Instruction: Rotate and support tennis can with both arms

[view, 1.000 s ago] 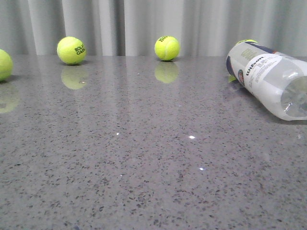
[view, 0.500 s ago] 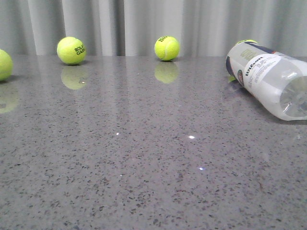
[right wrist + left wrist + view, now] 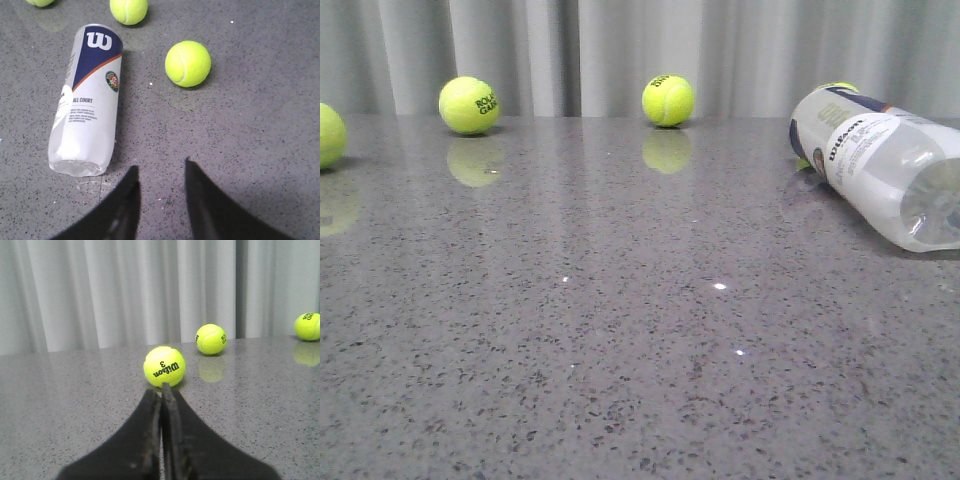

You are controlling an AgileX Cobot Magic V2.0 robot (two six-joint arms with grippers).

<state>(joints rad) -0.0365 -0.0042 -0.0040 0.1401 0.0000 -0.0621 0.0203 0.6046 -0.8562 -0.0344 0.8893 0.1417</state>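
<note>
Grey speckled table [image 3: 620, 330] is carrying the tennis can [image 3: 880, 165], lying on its side at front-view right, untouched. Left gripper [image 3: 161, 392] is keeping fingers pressed together near a tennis ball [image 3: 164, 366]; right gripper [image 3: 160, 172] is hovering with fingers apart.

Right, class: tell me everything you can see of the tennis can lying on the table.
The tennis can is a long clear-plastic cylinder lying on its side on the grey speckled table, at the right in the front view. A white and navy label with an orange stripe, a round emblem and fine print wraps it; the clear part looks empty. No gripper touches it; the right gripper hangs open nearby.
</note>
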